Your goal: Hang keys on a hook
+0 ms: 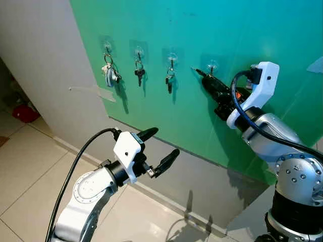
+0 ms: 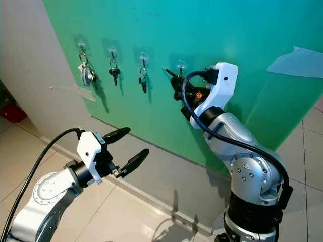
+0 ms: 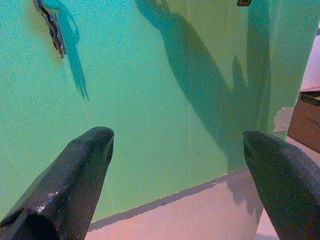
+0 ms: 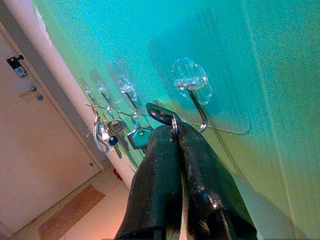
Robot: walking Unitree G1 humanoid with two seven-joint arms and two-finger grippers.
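Note:
Four clear stick-on hooks sit in a row on the green wall panel (image 1: 166, 116). The three to the left carry keys: a bunch (image 1: 110, 74), a black key (image 1: 139, 73) and another key (image 1: 169, 82). The rightmost hook (image 4: 192, 97) is bare. My right gripper (image 4: 177, 134) is shut on a key (image 4: 159, 114) by its ring, just below and beside that hook, with the ring close to the hook's tip but not over it. The key's tip (image 1: 195, 69) points left of that hook (image 1: 212, 65). My left gripper (image 1: 162, 145) is open and holds nothing, low in front of the wall.
A white wall (image 1: 40, 60) adjoins the panel on the left, with a strip of tape (image 1: 98, 93). Tiled floor (image 1: 25, 166) lies below, with a red object (image 1: 25, 113) far left. A door (image 4: 40, 150) and a cardboard box (image 3: 306, 120) are nearby.

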